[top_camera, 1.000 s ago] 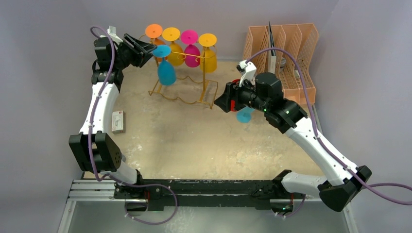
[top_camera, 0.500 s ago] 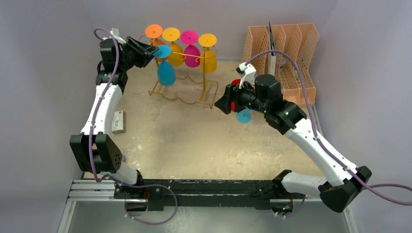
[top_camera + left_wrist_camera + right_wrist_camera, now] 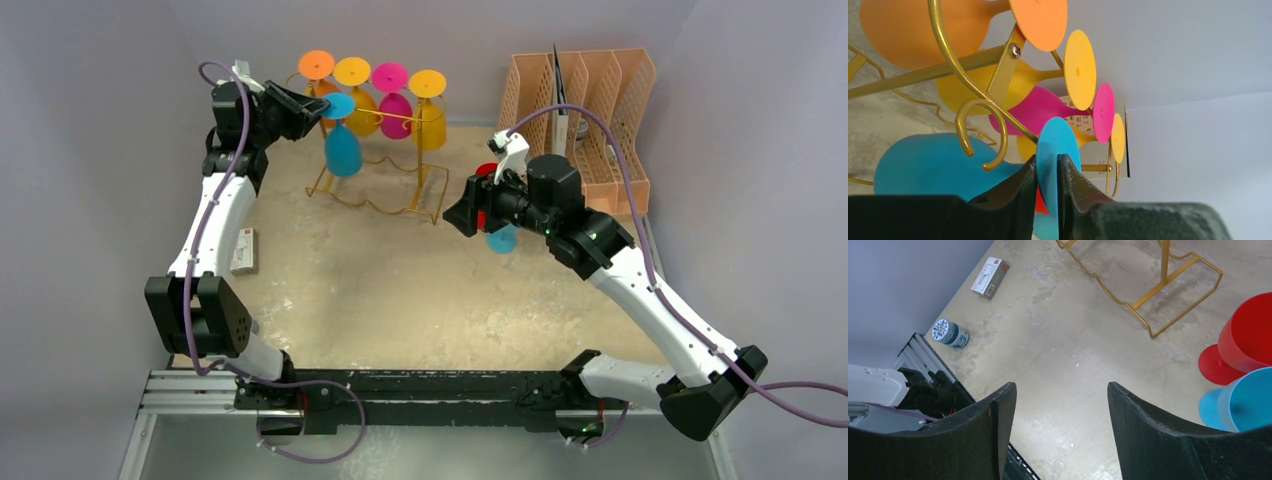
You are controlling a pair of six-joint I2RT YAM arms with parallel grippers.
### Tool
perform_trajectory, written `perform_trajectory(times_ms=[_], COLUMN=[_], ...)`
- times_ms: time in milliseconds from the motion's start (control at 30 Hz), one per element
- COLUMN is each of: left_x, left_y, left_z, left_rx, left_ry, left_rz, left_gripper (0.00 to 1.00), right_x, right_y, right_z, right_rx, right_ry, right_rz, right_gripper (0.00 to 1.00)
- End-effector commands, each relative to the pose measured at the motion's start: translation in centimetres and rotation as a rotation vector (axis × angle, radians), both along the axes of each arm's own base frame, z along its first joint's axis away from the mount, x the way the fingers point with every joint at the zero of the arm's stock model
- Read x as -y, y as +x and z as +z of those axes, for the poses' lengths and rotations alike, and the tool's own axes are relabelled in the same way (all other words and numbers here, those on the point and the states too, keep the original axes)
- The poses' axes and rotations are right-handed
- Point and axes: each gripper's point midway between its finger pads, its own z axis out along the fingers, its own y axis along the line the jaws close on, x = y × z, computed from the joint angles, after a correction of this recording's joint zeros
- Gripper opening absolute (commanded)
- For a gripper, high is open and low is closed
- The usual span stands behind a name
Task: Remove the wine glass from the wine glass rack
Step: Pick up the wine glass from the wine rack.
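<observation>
The gold wine glass rack stands at the back of the table, with several wine glasses hanging upside down from it: orange, yellow, pink and another yellow one. A blue wine glass hangs at the front left hook. My left gripper is shut on its round blue foot, one finger on each face. My right gripper hovers open above the table with nothing between its fingers.
A red glass and a blue glass stand upright on the table beside my right gripper. A peach lattice organiser is at the back right. A small white box and a blue-and-white tin lie at the left.
My left gripper has moved right to the blue glass's foot and its jaws have closed onto it. The right arm has not moved.
</observation>
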Motion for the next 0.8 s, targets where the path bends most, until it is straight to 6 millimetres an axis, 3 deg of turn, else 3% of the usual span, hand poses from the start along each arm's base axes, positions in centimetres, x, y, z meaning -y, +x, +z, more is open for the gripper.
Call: perform_trajectory(times_ms=[0,333,767], left_x=[0.3,-0.3,0.0], left_y=[-0.8,-1.9,-2.2], left_z=[2.6,3.4,4.3], left_rx=[0.081,0.098,0.127], left_ry=[-0.03,-0.042,-0.077], left_rz=[0.007,0.051,0.037], left_gripper=[0.15,0.01,0.0], right_x=[0.3,0.3,0.4], right_y=[0.2,0.4,0.5], right_z=[0.9,0.7,0.7], right_rx=[0.047,0.045,0.044], right_ry=[0.007,0.003,0.003], right_rz=[-0.011,-0.017,-0.026], right_gripper=[0.7,0.7,0.7])
